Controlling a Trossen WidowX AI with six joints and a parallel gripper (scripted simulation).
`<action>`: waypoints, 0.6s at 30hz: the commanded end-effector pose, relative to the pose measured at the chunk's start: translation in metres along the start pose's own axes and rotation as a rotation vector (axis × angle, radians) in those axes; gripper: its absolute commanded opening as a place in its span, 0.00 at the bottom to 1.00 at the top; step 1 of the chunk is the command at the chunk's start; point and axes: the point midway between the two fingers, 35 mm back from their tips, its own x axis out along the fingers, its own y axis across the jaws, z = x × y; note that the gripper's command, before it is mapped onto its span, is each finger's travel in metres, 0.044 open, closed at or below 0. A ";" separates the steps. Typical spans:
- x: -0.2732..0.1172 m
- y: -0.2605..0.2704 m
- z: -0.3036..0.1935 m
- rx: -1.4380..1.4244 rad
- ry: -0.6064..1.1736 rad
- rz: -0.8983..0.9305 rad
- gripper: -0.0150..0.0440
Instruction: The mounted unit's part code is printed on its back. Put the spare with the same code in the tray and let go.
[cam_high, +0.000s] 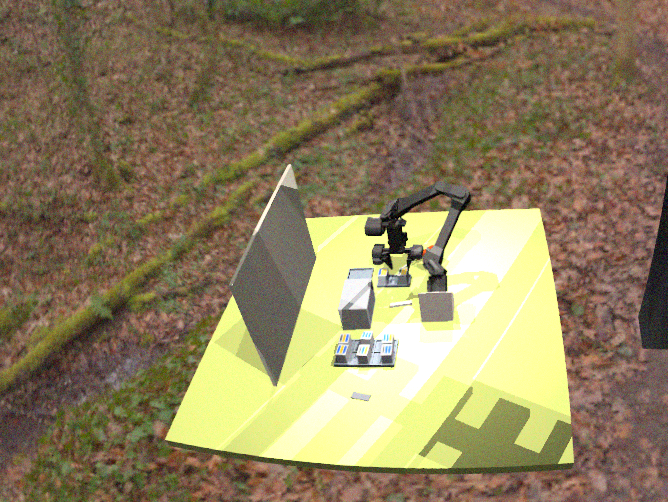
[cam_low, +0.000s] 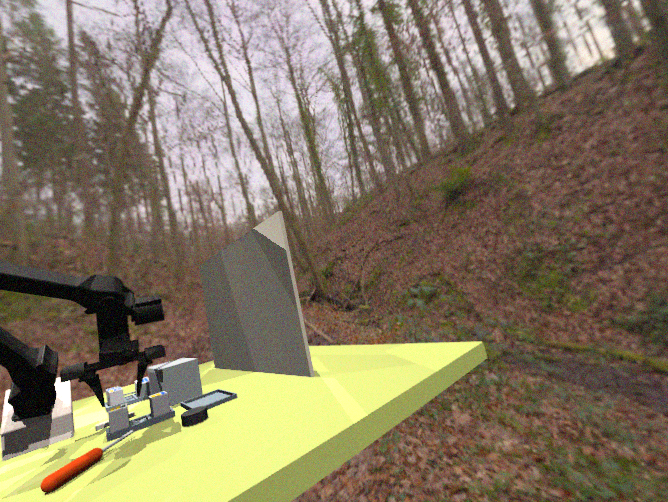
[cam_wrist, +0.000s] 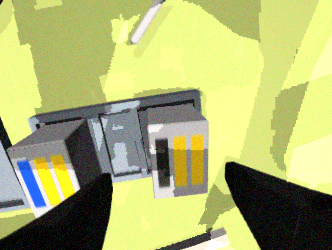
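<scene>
My gripper (cam_high: 400, 270) (cam_low: 120, 399) (cam_wrist: 169, 175) is open and empty, pointing down. Its fingertips are on either side of the spare with one black and two orange-yellow bars (cam_wrist: 179, 160), with space on both sides. That spare stands in a small grey rack (cam_high: 393, 281) (cam_wrist: 120, 145). A spare with one blue and two yellow bars (cam_wrist: 47, 180) stands at the rack's other end. The mounted unit, a large grey box (cam_high: 356, 304) (cam_low: 182, 380), stands beside the rack; its back code is not visible. The shallow tray (cam_low: 209, 399) lies near it, partly hidden in the top view.
A second rack with several striped blocks (cam_high: 365, 352) stands beyond the box. A tall grey panel (cam_high: 275, 280) (cam_low: 251, 307) stands to one side. A black puck (cam_low: 194, 416) and an orange-handled screwdriver (cam_low: 72, 469) lie near the small rack. A white stick (cam_high: 400, 304) lies near the arm base.
</scene>
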 end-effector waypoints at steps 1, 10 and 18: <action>0.008 -0.002 -0.002 -0.007 0.003 -0.002 0.76; 0.022 -0.003 -0.001 -0.007 0.000 -0.001 0.76; 0.035 -0.005 0.000 -0.007 -0.006 0.000 0.76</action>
